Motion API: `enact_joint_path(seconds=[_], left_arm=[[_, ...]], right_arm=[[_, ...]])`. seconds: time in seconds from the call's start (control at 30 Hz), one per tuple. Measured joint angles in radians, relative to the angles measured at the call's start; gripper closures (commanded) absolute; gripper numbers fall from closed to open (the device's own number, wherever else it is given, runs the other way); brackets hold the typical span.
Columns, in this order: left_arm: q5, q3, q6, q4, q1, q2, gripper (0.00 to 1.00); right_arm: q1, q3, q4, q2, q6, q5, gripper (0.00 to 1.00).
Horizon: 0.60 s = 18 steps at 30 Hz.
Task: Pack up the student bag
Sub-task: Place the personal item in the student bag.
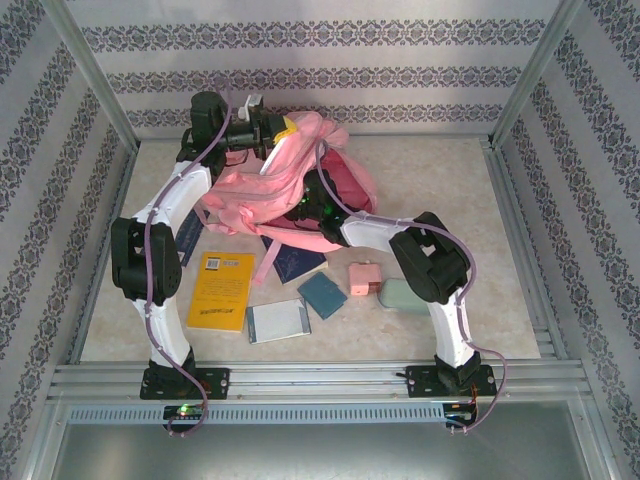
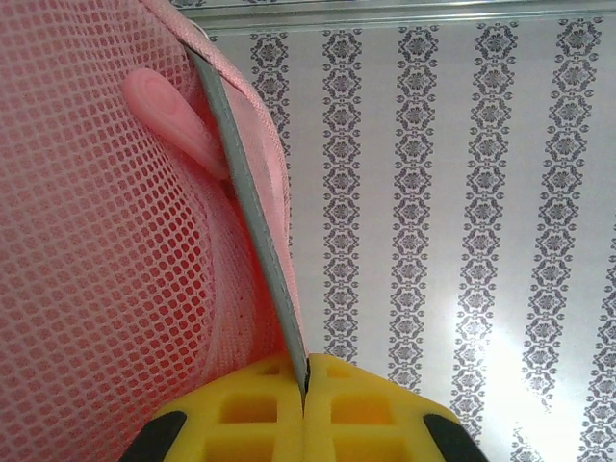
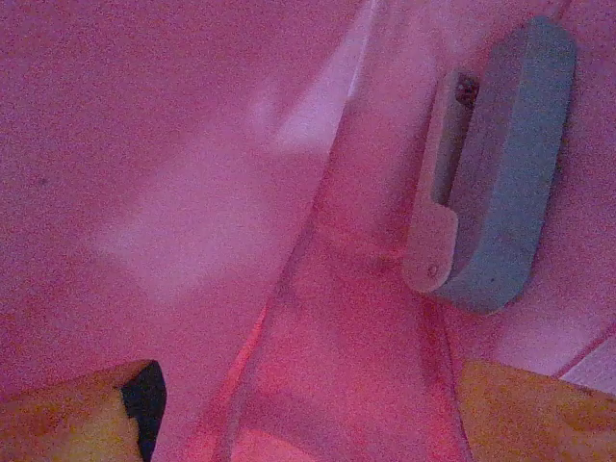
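— Worktop and room first?
— The worktop (image 1: 440,190) is pale beige, fenced by a metal frame (image 1: 95,90). The walls (image 1: 320,75) are papered in grey ornamental stripes. A yellow book (image 1: 222,290) and some notebooks (image 1: 300,290) lie near the arms.
— Where's the student bag?
— The student bag (image 1: 250,195) is slumped at the far middle of the worktop, pink and crumpled.
— And the left fingers?
— The left fingers (image 2: 332,404) are pressed together on the bag's grey trim (image 2: 245,183), holding that edge up beside the pink mesh (image 2: 96,241).
— The right fingers?
— The right fingers (image 3: 539,409) are inside the bag, spread wide with nothing between them. A grey-blue object (image 3: 510,173) lies just beyond on the pink lining.
— Which way does the bag point?
— Its mouth faces the near right, where the right arm enters. Its long axis seems to run far to near, but it is too rumpled to be sure.
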State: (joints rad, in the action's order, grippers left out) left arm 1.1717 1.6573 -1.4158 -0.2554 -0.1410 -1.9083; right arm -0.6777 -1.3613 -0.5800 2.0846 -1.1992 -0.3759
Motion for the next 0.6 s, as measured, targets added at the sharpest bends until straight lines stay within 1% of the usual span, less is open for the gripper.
enact_joint_path(seconds=[0.2,0.3,0.47,0.6], left_arm=[[0.012,0.0,-0.003,-0.017,0.011,0.0,1.0],[0.022,-0.006,-0.003,-0.026,0.021,0.0,1.0],[0.033,-0.023,-0.002,-0.03,0.042,0.004,1.0],[0.031,-0.029,0.002,-0.03,0.045,0.009,1.0]], right_arm=[[0.009,0.078,0.005,-0.063,0.032,-0.008,0.21],[0.026,0.185,0.011,-0.157,0.057,-0.014,0.22],[0.079,0.34,-0.01,-0.315,0.081,-0.015,0.24],[0.141,0.41,-0.018,-0.393,0.087,-0.034,0.26]])
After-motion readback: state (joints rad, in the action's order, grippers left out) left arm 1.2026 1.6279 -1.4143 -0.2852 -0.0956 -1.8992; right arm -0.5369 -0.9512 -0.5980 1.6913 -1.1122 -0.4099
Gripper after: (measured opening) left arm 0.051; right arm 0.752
